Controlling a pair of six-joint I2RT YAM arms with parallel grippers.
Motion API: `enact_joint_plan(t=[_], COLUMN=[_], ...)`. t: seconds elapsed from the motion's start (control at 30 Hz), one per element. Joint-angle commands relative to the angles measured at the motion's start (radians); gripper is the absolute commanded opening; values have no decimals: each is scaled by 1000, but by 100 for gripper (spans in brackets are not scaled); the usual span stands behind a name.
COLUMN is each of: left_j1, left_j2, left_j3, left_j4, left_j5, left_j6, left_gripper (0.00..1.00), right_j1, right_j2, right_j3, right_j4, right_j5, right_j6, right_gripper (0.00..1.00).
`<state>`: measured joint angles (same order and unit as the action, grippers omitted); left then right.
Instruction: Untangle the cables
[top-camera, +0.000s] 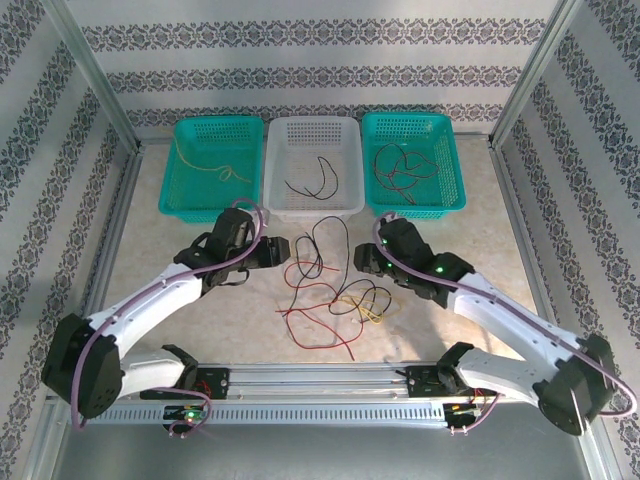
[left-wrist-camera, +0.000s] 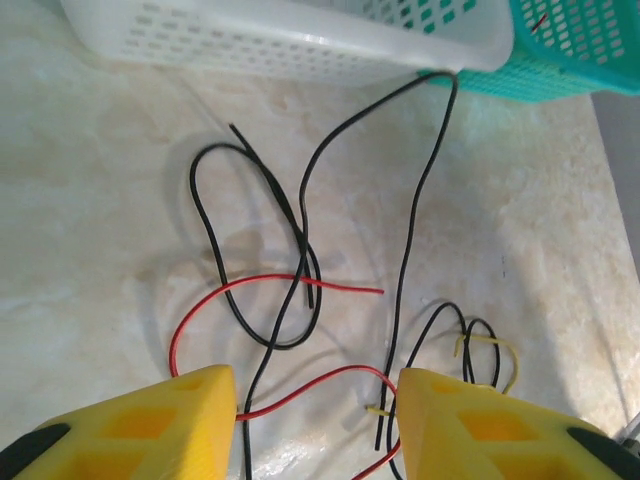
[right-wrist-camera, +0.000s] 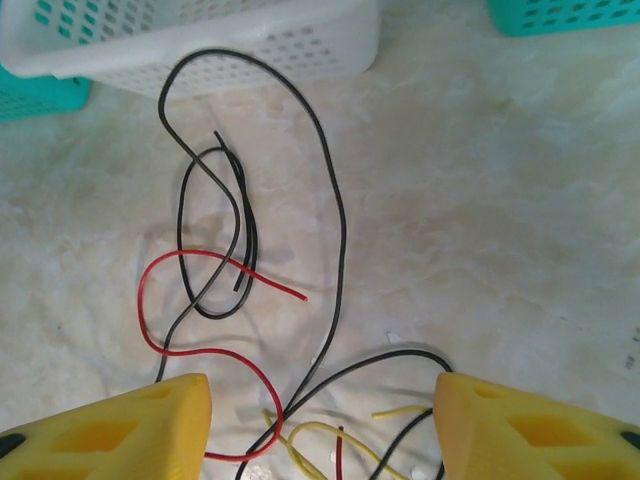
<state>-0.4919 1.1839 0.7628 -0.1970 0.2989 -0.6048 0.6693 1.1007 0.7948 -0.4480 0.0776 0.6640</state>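
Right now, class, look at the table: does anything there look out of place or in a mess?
Yes. The cables lie in a loose tangle on the table: black loops cross a red one, with yellow strands mixed in. One black loop runs up to the white basket.

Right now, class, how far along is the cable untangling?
Done: yellow cable in the left teal basket, black cable in the white basket, red and dark cables in the right teal basket. In hand: nothing; left gripper and right gripper are open. Left: the tangle on the table.
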Motion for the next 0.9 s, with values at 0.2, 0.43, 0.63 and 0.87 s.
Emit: enact_joint_plan(t=[0.2, 0.43, 0.63, 0.87], left_j1=[-9, -7, -5, -4], left_j2=[-163, -239, -246, -244], left_j3=[-10, -4, 16, 34], left_j4=[-101, -132, -160, -159], left_j5=[-67, -83, -84, -78], left_j6=[49, 38, 45, 45], left_gripper=[54, 55, 55, 55], right_j1=[-20, -64, -64, -54], right_j2=[325, 507, 623, 585], right_j3=[58, 113, 177, 169], right_j4=[211, 314, 311, 284], right_j5=[-23, -59, -72, -53], right_j6=[-115, -128, -157, -181], right_gripper=[58, 55, 38, 8])
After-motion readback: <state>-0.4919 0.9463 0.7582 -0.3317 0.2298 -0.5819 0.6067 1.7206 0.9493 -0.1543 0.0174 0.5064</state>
